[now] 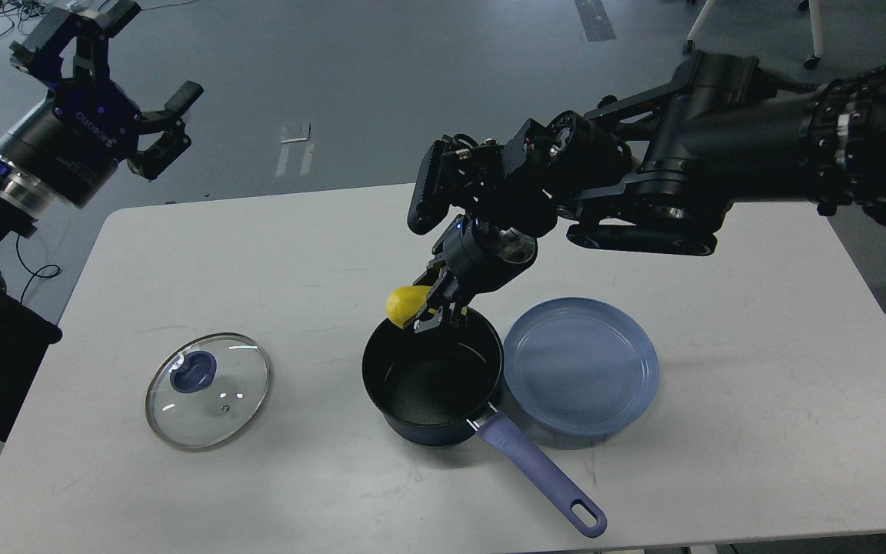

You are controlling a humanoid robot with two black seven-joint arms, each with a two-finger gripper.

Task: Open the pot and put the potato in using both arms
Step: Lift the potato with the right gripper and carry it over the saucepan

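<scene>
Head view: one picture, looking down on a white surface (258,254) with the things of the task.
Pot (432,382): it stands upright and uncovered near the middle of the surface, closer to the front edge; the dark inside shows nothing in it.
Pot handle (539,471): lavender-blue, it points toward the front right corner and ends in a hole close to the front edge.
Lid (208,390): glass with a blue knob, it lies flat on the surface, well apart from the pot, toward the front left corner.
Potato (407,304): bright yellow, it is in the air over the far left rim of the pot, not inside the pot and not touching the surface.
Right claw (434,308): it points down over the far rim of the pot and its fingers are closed on the potato from the right side.
Left claw (116,77): it is raised high beyond the far left corner, its fingers are spread apart and nothing is between them.
Plate (581,366): flat and blue, it lies just beside the pot on the right, with nothing on it.
</scene>
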